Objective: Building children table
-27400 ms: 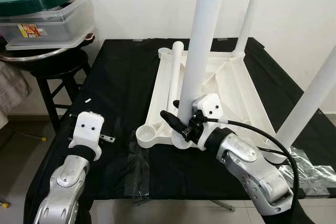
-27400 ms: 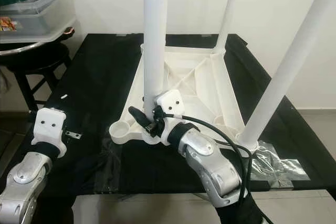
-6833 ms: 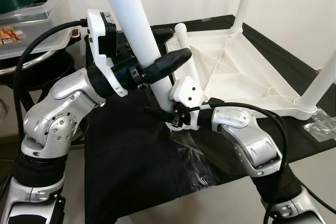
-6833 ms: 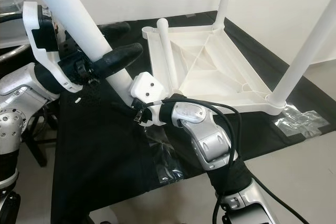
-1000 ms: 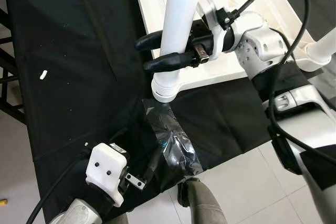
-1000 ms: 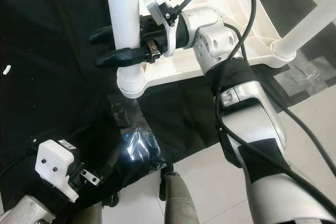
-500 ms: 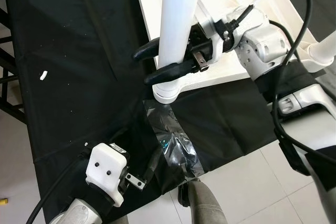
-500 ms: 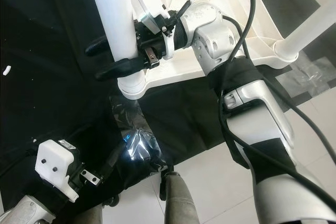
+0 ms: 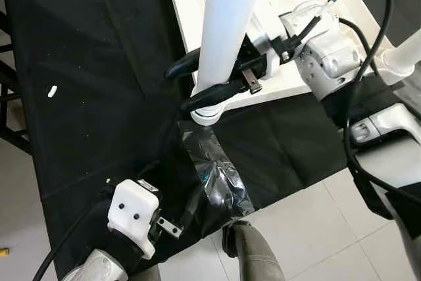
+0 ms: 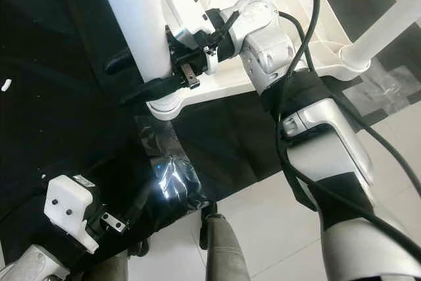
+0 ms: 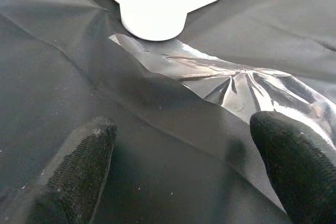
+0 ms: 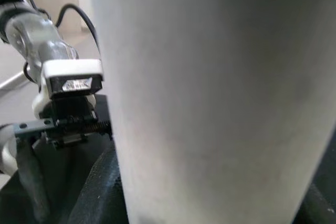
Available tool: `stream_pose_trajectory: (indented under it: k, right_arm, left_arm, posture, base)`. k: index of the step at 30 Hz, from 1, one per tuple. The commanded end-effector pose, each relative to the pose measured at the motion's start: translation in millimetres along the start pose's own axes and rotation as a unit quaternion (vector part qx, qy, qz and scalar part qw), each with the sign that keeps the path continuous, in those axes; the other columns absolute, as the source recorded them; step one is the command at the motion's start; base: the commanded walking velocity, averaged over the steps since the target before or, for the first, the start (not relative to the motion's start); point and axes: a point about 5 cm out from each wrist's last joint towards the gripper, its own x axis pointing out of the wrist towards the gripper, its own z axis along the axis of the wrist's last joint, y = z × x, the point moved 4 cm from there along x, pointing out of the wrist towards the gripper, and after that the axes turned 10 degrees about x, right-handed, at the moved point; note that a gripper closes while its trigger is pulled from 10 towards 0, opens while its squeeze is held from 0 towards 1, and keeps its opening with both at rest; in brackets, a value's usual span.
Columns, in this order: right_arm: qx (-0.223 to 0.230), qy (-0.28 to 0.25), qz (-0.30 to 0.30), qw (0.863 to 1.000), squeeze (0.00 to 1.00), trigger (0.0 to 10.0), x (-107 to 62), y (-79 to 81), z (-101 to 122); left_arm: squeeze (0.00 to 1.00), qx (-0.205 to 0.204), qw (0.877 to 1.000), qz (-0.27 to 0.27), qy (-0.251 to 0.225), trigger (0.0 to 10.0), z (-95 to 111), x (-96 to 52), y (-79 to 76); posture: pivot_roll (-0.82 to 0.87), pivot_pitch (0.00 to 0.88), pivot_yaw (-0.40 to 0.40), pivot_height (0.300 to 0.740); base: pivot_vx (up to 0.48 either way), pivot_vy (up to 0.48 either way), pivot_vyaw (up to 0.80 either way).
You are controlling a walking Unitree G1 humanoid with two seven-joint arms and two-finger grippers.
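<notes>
Black-draped surface [image 9: 92, 70] over pale tiled floor [image 9: 342, 228]. Upturned white tabletop [image 9: 191, 4] lay on the cloth, one white leg [image 9: 227, 31] rising from its near corner socket [image 9: 205, 113]. Right tool [image 9: 197, 83] pinched that leg just above the socket, one black finger on either side. Crinkled clear plastic sheet [image 9: 217, 172] spread just below the socket, toward the cloth's edge. Left tool [image 11: 184, 166] hovered low near the plastic, fingers [image 11: 79, 161] spread apart, gripping nothing. Small white scrap [image 9: 52, 91] lay well left of the leg.
</notes>
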Motion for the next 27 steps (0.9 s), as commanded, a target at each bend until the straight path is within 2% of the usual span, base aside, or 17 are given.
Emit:
stream_pose_trajectory:
  k: [1, 6, 12, 17, 20, 22, 27]
  right_arm:
    - [0.066, 0.011, -0.007, 0.998, 0.00, 10.0, -3.4, 3.2, -28.0]
    - [0.079, -0.013, -0.029, 0.996, 0.00, 10.0, -8.9, -1.8, -29.1]
    - [0.101, -0.008, -0.018, 0.995, 0.00, 10.0, -9.3, 5.8, -35.1]
    - [0.114, 0.034, -0.005, 0.993, 0.00, 10.0, -10.9, 13.0, -43.9]
    - [0.118, 0.070, -0.007, 0.991, 0.00, 10.0, -13.1, 12.0, -49.4]
    - [0.125, 0.115, -0.013, 0.985, 0.00, 10.0, -16.6, 8.8, -55.3]
    - [0.137, 0.143, -0.020, 0.980, 0.00, 10.0, -19.8, 4.9, -56.6]
  left_arm:
    - [0.00, -0.009, 1.000, -0.007, 0.009, 10.0, -3.4, -1.8, -4.9]
    - [0.00, -0.010, 1.000, -0.007, 0.009, 10.0, -3.4, -1.8, -4.8]
    - [0.00, -0.010, 1.000, -0.008, 0.010, 10.0, -3.4, -2.0, -4.7]
    - [0.00, -0.011, 1.000, -0.008, 0.010, 10.0, -3.6, -2.1, -4.4]
    - [0.00, -0.011, 1.000, -0.008, 0.011, 10.0, -3.8, -2.2, -4.4]
    - [0.00, -0.011, 1.000, -0.007, 0.011, 10.0, -3.9, -2.1, -4.3]
    - [0.00, -0.012, 1.000, -0.007, 0.011, 10.0, -4.1, -2.1, -4.4]
  posture:
    - [-0.01, 0.538, -0.065, 0.740]
    - [-0.01, 0.540, -0.063, 0.740]
    - [-0.01, 0.541, -0.059, 0.740]
    - [-0.01, 0.541, -0.059, 0.740]
    - [-0.01, 0.540, -0.059, 0.740]
    - [-0.01, 0.540, -0.059, 0.740]
    - [-0.01, 0.534, -0.062, 0.740]
  base:
    - [0.000, 0.000, 0.00]
    - [0.000, 0.000, 0.00]
    - [0.000, 0.000, 0.00]
    - [0.000, 0.000, 0.00]
    - [0.000, 0.000, 0.00]
    - [0.000, 0.000, 0.00]
    - [0.000, 0.000, 0.00]
